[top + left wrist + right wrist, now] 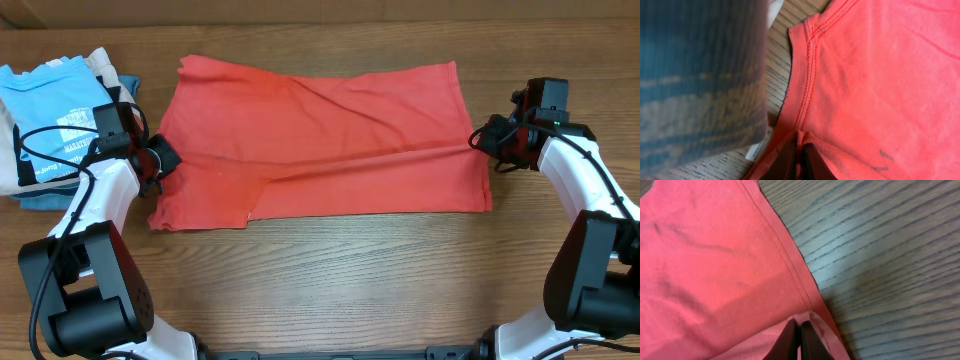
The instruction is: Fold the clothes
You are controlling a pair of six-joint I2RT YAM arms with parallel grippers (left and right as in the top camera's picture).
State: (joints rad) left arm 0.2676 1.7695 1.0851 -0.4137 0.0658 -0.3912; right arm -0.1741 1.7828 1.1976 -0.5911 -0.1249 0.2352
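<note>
Wood-grain tabletop [330,290] carrying the work, seen from above and from both wrists. A pile of folded garments [30,165], topped by a light blue T-shirt [45,100], sat at the far left corner and serves as the landmark.

The coral-red T-shirt [330,140] lay flat just to the right of the pile, plain side up, with no lettering showing. Its long axis ran straight away from the pile, across the table. The end nearest the pile carried a stitched seam [807,85], probably a sleeve or shoulder. The end farthest from the pile showed a straight hem [785,255]. The shirt therefore appeared to lie sideways, its top toward the pile.

The left gripper [158,160] sat between the pile and the shirt, at the shirt's near edge. Its fingers [785,162] were drawn narrow on a small tuck of red fabric. The right gripper [482,140] sat at the edge farthest from the pile, its fingers [787,337] likewise pinched together on the hem.

A raised crease [360,160] ran between the two pinches along the long axis. Gripping opposite ends of that one line probably served to keep the cloth taut, so a lengthwise fold could be carried over evenly. Slack in either pinch would likely let the crease wander.

A blue-grey blur in the left wrist view was too soft to identify.
</note>
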